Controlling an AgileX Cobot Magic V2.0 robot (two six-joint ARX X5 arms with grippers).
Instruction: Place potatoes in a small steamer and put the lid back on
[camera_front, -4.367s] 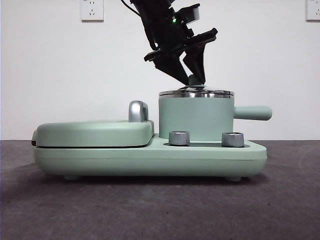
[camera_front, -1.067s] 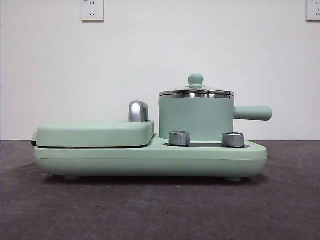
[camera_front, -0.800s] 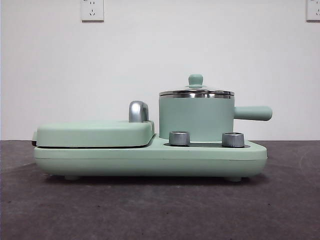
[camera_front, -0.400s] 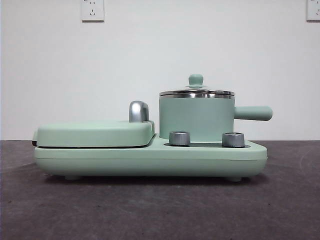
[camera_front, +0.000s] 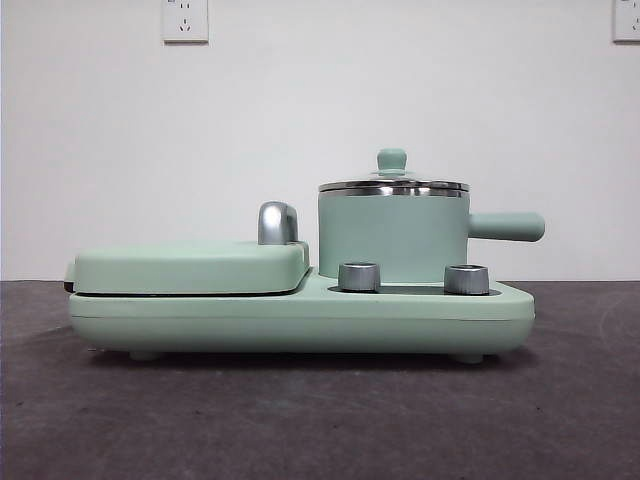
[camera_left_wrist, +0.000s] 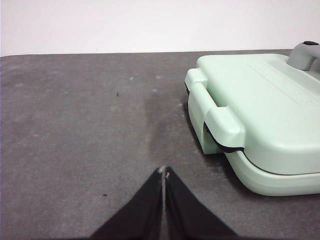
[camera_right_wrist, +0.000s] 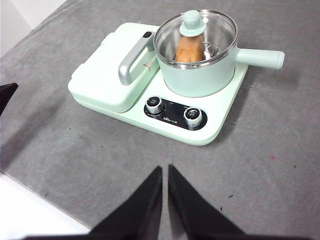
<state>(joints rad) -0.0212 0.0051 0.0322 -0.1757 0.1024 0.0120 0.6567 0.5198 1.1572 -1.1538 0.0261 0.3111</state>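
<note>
One potato (camera_right_wrist: 189, 48) inside small steamer (camera_right_wrist: 198, 75), upper centre; glass lid (camera_right_wrist: 195, 31) seated on rim. Task looks finished. Left pincer (camera_left_wrist: 164, 173) and right pincer (camera_right_wrist: 164, 169) both together, empty.

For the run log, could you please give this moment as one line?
potato in steamer | lid on | left pincer shut | right pincer shut

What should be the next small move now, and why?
Probably none beyond keeping both arms parked. The potato lies inside the steamer, the lid sits on its rim, and both the left gripper and right gripper are shut and away from it.
</note>
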